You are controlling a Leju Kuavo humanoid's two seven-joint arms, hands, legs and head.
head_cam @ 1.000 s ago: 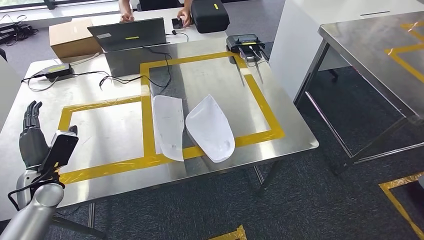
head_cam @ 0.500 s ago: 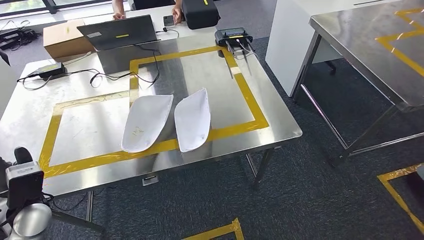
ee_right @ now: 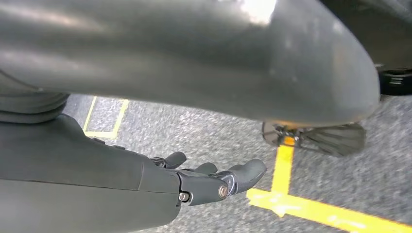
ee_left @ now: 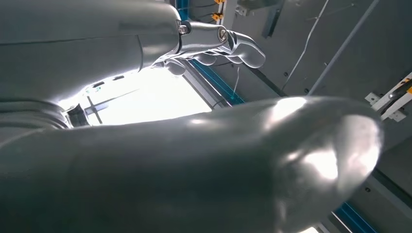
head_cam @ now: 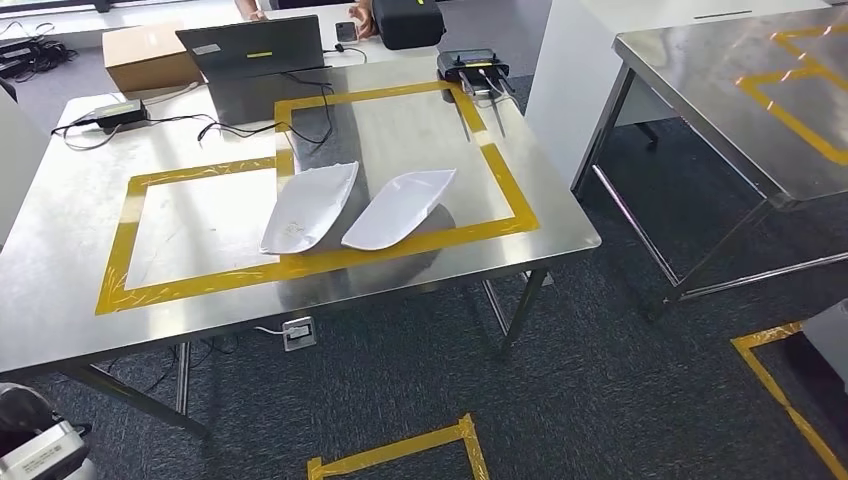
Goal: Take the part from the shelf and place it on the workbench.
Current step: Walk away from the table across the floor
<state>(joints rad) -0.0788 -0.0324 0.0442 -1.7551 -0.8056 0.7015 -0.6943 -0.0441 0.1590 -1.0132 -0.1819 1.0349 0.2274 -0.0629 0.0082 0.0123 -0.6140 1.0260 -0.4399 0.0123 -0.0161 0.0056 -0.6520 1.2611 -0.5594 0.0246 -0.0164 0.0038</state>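
**A:** Where were the parts at that moment?

**B:** Two white curved shell parts, the left shell (head_cam: 309, 206) and the right shell (head_cam: 398, 207), lay side by side on the steel counter (head_cam: 60, 290). Both sat against the near strip of the yellow tape frame (head_cam: 505, 180), just touching or nearly so; I could not tell which. No shelf was visible, so I could not say where the next part waited.

**A:** And the robot hands?

**B:** The left robot hand (ee_left: 214, 43) held nothing; its fingers looked gently curled but apart, seen against a bright window and ceiling. The right robot hand (ee_right: 209, 179) hung over grey carpet beside a yellow floor-tape line (ee_right: 311, 208), fingers loosely spread, also empty.

**A:** So what did the step call for?

**B:** In my judgement, both deliveries were down and the robot needed to face the shelf for another part, or finish. Doing it well meant keeping both arms low and tucked near the body while turning, well away from the counter edge nearest the shells, so nothing nudged them off the tape frame.

**A:** Any hazards beyond the frame?

**B:** A laptop (head_cam: 255, 50) and trailing black cables (head_cam: 200, 125) sat on the far side of the frame; a cardboard box (head_cam: 150, 55) stood beside the laptop.
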